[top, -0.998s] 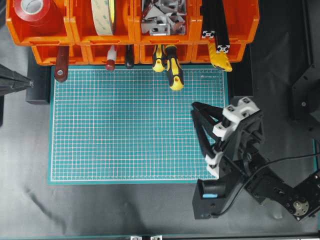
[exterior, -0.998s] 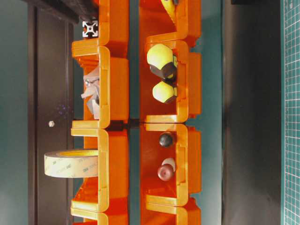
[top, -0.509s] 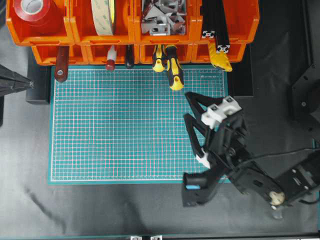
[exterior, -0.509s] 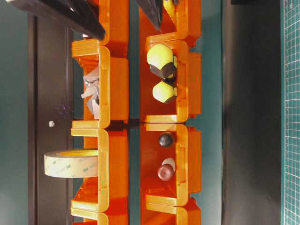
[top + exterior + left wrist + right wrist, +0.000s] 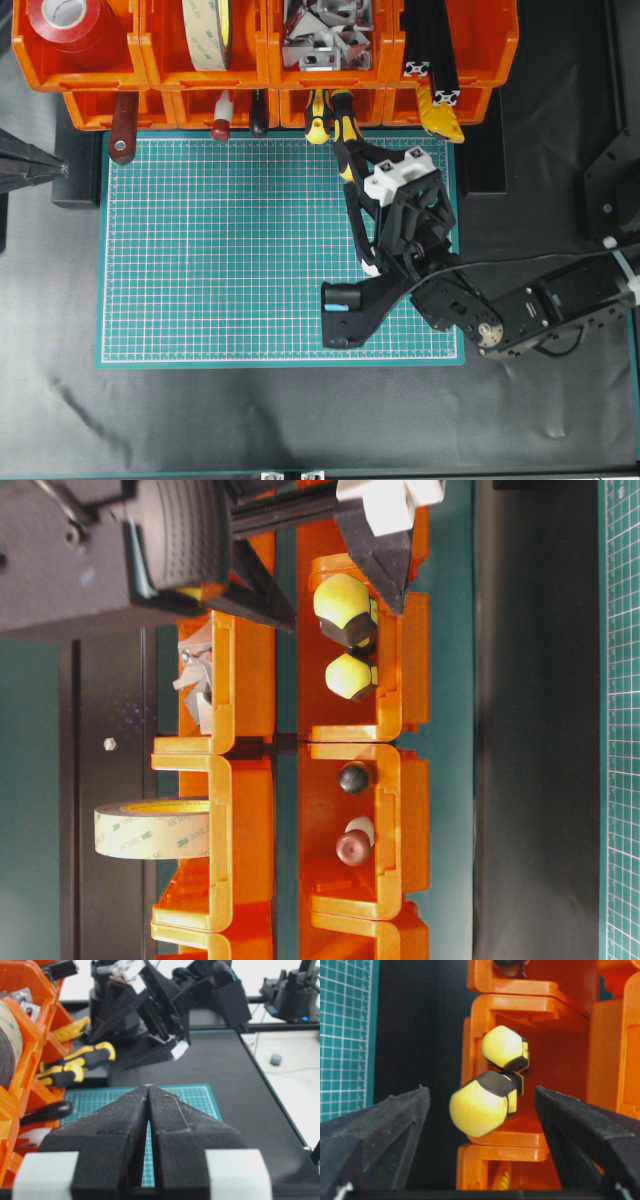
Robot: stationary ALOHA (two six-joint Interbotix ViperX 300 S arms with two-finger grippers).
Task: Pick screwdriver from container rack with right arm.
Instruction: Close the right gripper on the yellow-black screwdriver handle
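The screwdriver's yellow-and-black handle sticks out of a lower bin of the orange container rack, with a smaller yellow-and-black tool just left of it. My right gripper hovers over that handle, open. In the right wrist view the screwdriver's rounded butt sits just ahead, between the two spread fingers, not touching either. The smaller tool's butt lies beyond it. At the overhead view's left edge my left gripper is shut on nothing; its tips meet.
A green cutting mat lies below the rack. Upper bins hold red tape, a tape roll, metal brackets and black extrusions. Dark-red handled tools hang from lower bins at left.
The right arm has swung up and to the left across the mat to the rack. Its jaws have spread wider and now flank the screwdriver's handle. The left gripper has not moved.
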